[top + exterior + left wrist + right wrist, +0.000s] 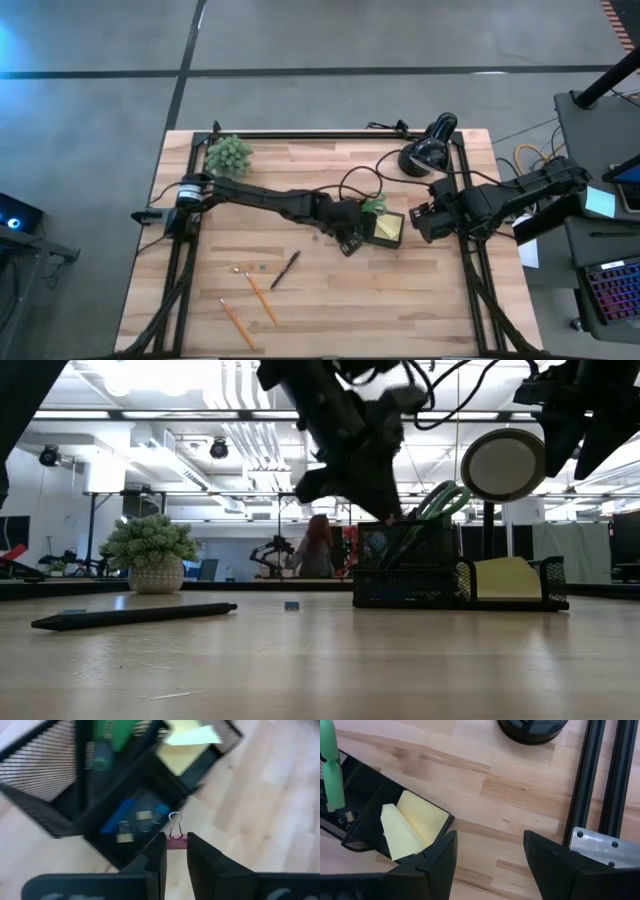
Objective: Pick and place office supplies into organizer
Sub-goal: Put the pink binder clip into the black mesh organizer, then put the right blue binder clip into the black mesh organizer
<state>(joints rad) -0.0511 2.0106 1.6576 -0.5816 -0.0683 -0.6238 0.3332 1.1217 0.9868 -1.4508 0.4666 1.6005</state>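
Note:
The organizer, a black mesh box, stands on the table right of centre. It holds a yellow sticky-note pad, green-handled scissors and some small blue and metal pieces. My left gripper hovers at the organizer's near left corner, shut on a small pink binder clip. My right gripper waits open just right of the organizer. A dark pen and two orange pencils lie on the table toward its near edge. My left gripper pinches the binder clip's pink body between its two fingertips. The clip's wire loop sticks out past them. The fingers slant downward from the table's left. The clip is lifted clear, above the table just beside the organizer's low compartment.
A green bushy plant stands at the far left and a black desk lamp at the far right. A small blue piece and tiny bits lie near the pen. Black frame rails run along the table's right side.

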